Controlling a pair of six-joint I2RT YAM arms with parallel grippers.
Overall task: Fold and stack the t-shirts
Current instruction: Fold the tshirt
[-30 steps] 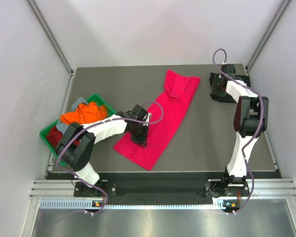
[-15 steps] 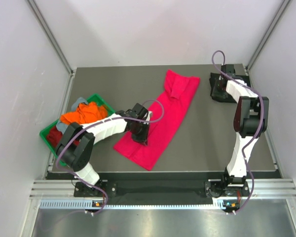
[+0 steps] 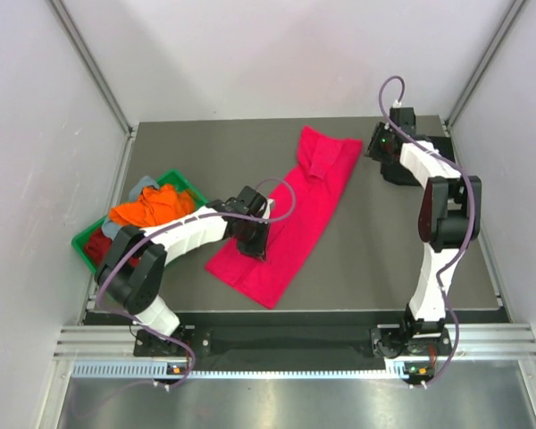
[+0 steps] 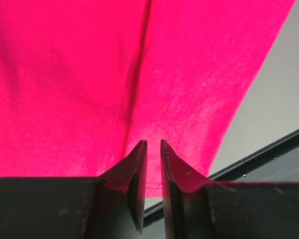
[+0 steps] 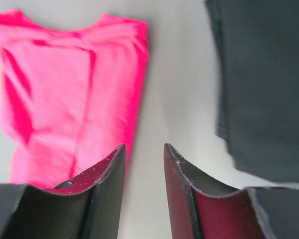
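Hovering between pink tee (image 5: 70, 94) and black tee (image 5: 264, 84), right pincer (image 5: 142, 172) gapes.

Top external looks down from above and behind the arm bases at the whole table (image 3: 357, 268). Left wrist sits very close over the pink-red t-shirt (image 4: 89, 74); right wrist views it from farther, so all three share it.

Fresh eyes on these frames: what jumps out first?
The bright pink-red t-shirt, folded into a long strip lying diagonally across the middle of the dark table, dominates. The left pincer sits low over its near-left part, jaws nearly closed with no cloth visibly between them. At the left edge, a green tray heaped with orange and dark red tees; a black tee lies far right.
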